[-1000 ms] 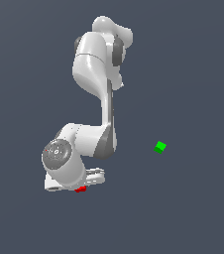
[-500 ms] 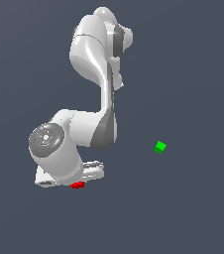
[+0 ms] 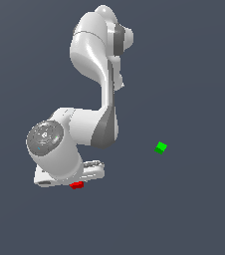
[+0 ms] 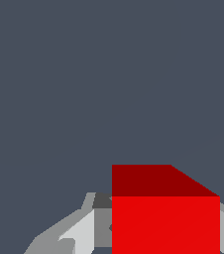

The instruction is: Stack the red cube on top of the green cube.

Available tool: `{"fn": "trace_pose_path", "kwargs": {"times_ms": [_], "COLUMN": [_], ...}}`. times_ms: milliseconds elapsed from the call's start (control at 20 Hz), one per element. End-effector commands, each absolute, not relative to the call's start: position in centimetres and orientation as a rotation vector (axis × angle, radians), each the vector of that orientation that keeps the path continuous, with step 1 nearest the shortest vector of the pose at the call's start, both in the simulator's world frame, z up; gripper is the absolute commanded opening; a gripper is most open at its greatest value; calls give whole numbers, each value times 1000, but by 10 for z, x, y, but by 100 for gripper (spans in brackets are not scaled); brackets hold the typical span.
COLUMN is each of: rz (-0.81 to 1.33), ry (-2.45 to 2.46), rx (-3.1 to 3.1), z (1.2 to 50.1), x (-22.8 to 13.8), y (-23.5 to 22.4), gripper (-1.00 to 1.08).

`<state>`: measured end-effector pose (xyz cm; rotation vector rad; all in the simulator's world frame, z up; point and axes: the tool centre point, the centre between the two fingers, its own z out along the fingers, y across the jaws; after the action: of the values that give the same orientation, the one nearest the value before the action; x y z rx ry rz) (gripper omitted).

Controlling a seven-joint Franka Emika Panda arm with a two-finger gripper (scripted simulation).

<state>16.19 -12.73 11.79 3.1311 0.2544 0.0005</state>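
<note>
The red cube (image 3: 76,185) shows just under the white hand of the arm, low on the exterior view's left. My gripper (image 3: 74,182) is shut on it. In the wrist view the red cube (image 4: 165,218) fills the gap of the gripper (image 4: 166,235), with a grey finger (image 4: 84,233) against one side and the other finger against the opposite side. The green cube (image 3: 160,147) lies alone on the floor toward the exterior view's right, well apart from the gripper. It is out of the wrist view.
The arm's big white links (image 3: 92,50) rise over the scene's middle and the wrist housing (image 3: 47,142) hides most of the hand. A plain dark grey floor (image 3: 194,209) surrounds both cubes.
The wrist and hand have shifted toward the exterior view's left and look larger, and the red cube has moved slightly with them. The green cube has stayed put.
</note>
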Motion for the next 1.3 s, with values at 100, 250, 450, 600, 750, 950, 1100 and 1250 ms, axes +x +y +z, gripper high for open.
{"fn": "trace_pose_path", "kwargs": {"times_ms": [100,250,450,600,750,950,1100,1250], "rz": [2,2,2,2,2,2,1,1], "ry": [255,255,255,255,255,255,256,256], "rx": [3131,3131,3131,3131,3131,3131,3131,3131], "z": [118,117,116,114,112,108,105,102], "x": [160,157,151,145,138,125,115,103], "y": [-123,-118,-108,-97,-83,-61,-40,-18], "gripper": [-100,-100,-100,-100,-100,-100,-100,-100]}}
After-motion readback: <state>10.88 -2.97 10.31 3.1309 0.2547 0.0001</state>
